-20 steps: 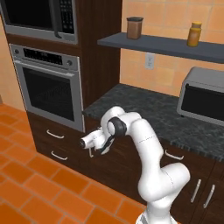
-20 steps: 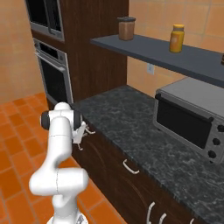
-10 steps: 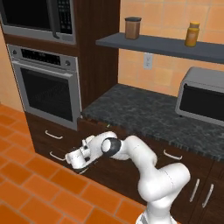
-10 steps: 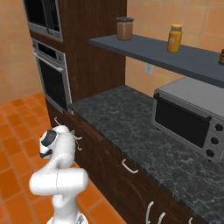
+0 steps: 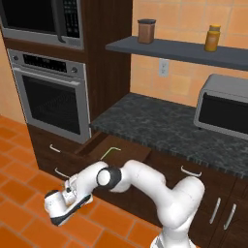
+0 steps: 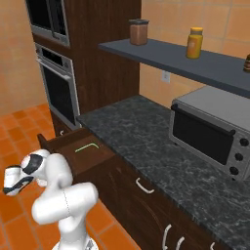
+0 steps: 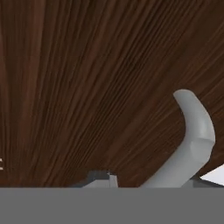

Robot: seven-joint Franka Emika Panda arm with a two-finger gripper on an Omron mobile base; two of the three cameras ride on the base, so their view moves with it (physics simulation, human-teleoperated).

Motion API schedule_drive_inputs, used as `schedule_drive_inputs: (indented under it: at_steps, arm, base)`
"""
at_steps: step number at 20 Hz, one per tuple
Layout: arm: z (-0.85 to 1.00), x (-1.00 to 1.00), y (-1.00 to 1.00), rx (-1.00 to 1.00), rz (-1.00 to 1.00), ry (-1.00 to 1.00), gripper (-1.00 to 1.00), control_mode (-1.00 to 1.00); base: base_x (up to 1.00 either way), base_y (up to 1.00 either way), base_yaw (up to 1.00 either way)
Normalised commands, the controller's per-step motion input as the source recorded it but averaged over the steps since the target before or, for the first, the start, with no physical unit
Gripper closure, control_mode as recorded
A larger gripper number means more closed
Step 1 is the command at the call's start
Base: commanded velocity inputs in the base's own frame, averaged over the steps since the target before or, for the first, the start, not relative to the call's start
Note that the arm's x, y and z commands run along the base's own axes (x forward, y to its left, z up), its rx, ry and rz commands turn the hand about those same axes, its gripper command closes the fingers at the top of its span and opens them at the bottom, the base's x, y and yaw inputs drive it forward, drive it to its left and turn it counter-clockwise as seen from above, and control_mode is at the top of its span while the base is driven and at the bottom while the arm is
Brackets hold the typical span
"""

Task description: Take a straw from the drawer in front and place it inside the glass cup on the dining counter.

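Drawer (image 6: 90, 155) pulled open with straw (image 6: 86, 146) lying inside, gripper (image 5: 72, 186) at its silver handle (image 7: 192, 140), jaw state can't tell.

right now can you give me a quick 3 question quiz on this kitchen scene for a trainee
1. True or false: the drawer stands pulled open under the dark speckled worktop.
2. What lies inside the open drawer? A) a spoon B) the straw C) a glass cup
3. Fill in: the two jars, brown and yellow, stand on the ____.

Key:
1. True; its inside shows in both base views.
2. B, a thin pale-green stick on the drawer's floor.
3. Shelf, on the wall above the worktop.
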Motion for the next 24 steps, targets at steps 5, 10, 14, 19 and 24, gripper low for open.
schedule_drive_inputs:
  at_steps: [5,10,14,19,24]
  arm:
    - [-0.21,-0.9,0.34,0.08,0.28,0.17,1.0,-1.0]
    - [0.57,-0.78,-0.01,0.47,0.2,0.13,-1.0,-1.0]
    - [1.0,-0.74,-0.38,0.63,0.15,-0.15,-1.0,-1.0]
    - [1.0,-0.48,-0.09,0.52,0.02,-0.04,-1.0,-1.0]
    - [1.0,-0.19,0.0,0.39,-0.05,-0.15,-1.0,-1.0]
  base:
    - [0.0,0.0,0.0]
    - [0.0,0.0,0.0]
    - [0.0,0.0,0.0]
    - [0.0,0.0,0.0]
    - [0.0,0.0,0.0]
